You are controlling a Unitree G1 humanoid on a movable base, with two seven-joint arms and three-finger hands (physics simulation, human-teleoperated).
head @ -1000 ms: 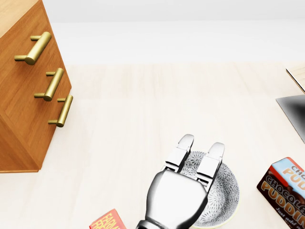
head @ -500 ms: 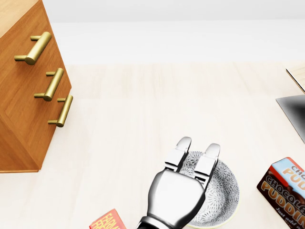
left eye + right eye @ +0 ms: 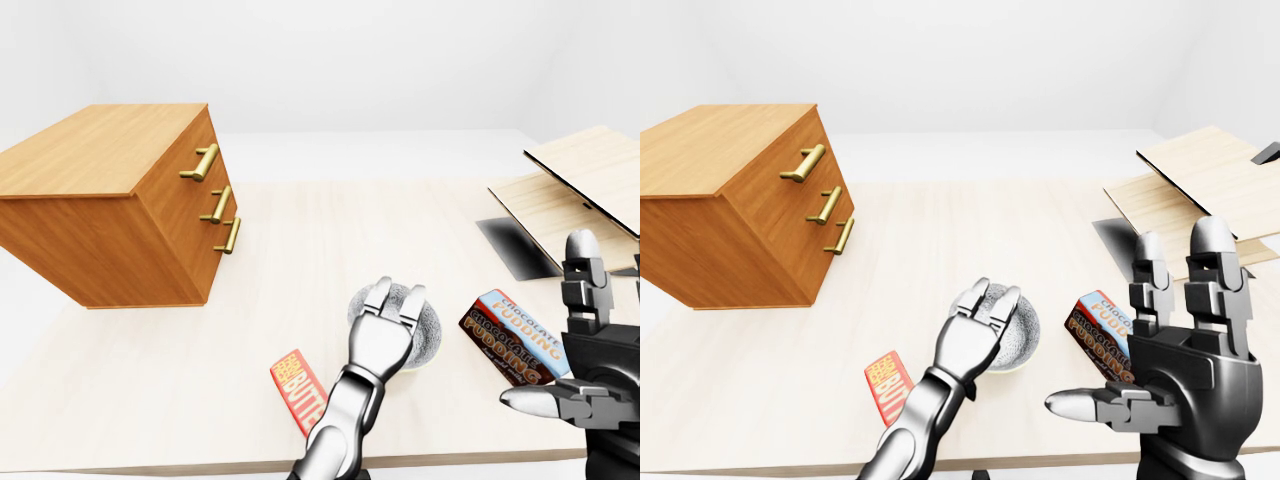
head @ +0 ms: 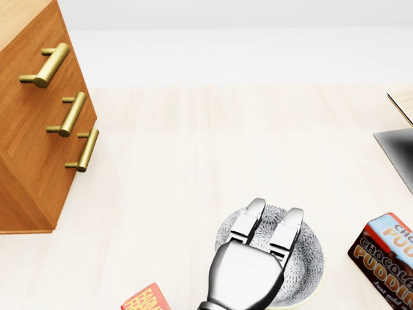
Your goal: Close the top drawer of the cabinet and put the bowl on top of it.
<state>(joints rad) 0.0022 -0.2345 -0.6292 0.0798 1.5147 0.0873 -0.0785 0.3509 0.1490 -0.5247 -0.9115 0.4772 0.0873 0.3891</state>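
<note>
Left hand (image 4: 248, 270) hangs over the bowl (image 4: 304, 257), fingers straight, gripping nothing. In the head view the bowl sits on the desk (image 4: 193, 174), well right of the cabinet (image 3: 120, 190). Best bet: fingers inside the rim, thumb outside, squeeze before lifting. Right hand (image 3: 1185, 385) is spread wide, idle. The box (image 3: 512, 338) reads "CHOCOLATE PUDDING".

The head view looks steeply down at the bowl (image 4: 304, 257), while both eye views, perhaps wider, share the cabinet (image 3: 110, 180).
</note>
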